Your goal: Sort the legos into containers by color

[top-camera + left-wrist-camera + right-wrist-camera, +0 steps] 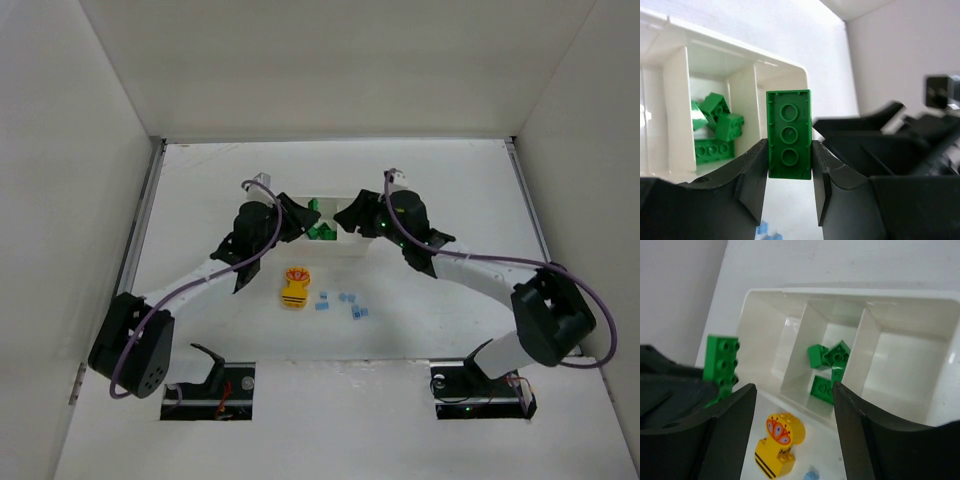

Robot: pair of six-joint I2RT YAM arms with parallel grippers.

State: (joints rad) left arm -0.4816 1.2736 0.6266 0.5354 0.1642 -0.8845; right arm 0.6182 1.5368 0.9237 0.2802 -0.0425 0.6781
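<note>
At the far middle of the white bench [450, 200], the three-compartment tray [850, 295] sits between my two arms. Its middle compartment holds a green heap [827, 367]; the outer two show nothing.

My right hand [792, 390] hangs over the tray's near rim, jaws wide apart and nothing between them. My left hand [789, 150] is clamped on a single green brick [789, 132], its long axis running out past my fingertips and its hollow underside turned to my wrist.

Seen from above, the green heap lies just beside my left hand at 3 o'clock. Since that hand carries the brick, I judge a short carry that way and a release is all this step needs.

On the bench at 6 o'clock from the tray lies a yellow brick [295, 288] with a painted face. The tiny blue bricks [340, 303] are scattered at 5 o'clock, none yet sorted.
</note>
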